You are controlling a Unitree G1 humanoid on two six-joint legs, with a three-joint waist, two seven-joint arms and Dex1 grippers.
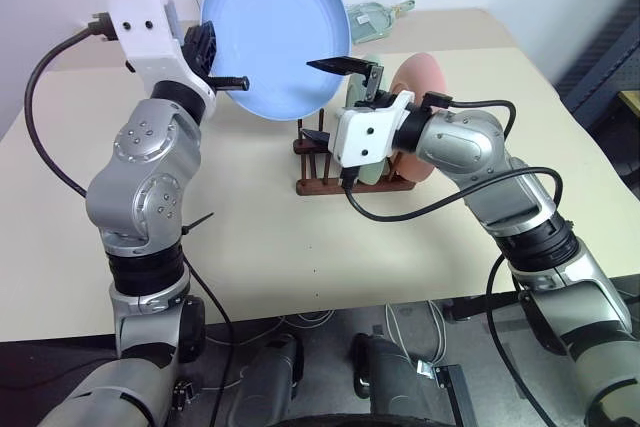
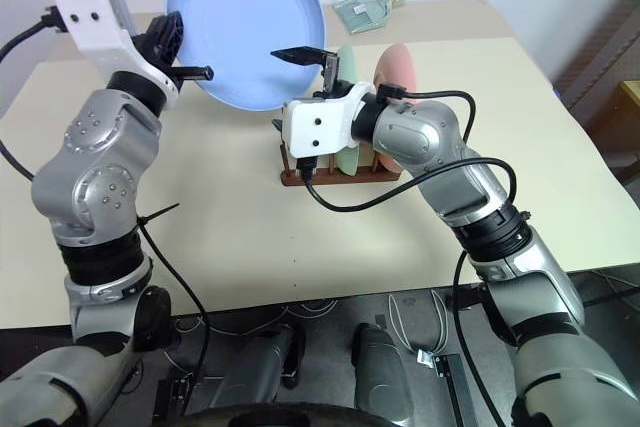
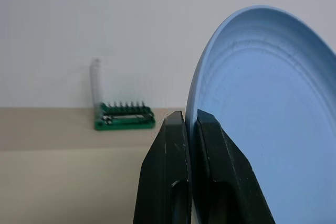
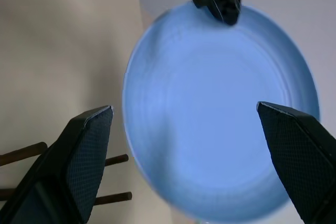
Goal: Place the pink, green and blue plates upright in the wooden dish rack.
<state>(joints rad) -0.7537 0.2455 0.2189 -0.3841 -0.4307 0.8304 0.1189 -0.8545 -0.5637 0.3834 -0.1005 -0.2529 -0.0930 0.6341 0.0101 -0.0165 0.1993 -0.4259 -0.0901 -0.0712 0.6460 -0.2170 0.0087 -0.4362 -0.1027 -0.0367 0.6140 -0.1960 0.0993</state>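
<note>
Left hand (image 1: 232, 82) pinches blue plate (image 1: 275, 32) by its rim, raised above wooden dish rack (image 1: 320, 172) (right hand (image 4: 189, 145) spread wide, facing it).

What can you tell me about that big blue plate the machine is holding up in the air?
The blue plate is round, pale blue and smooth, plastic by the look of it, with a raised rim and faint rings inside. It is held on edge above the table, clear of it, its hollow side towards the robot. The left gripper is shut on its rim. The open right gripper faces its hollow side without touching it. It is not yet in the wooden dish rack.
</note>
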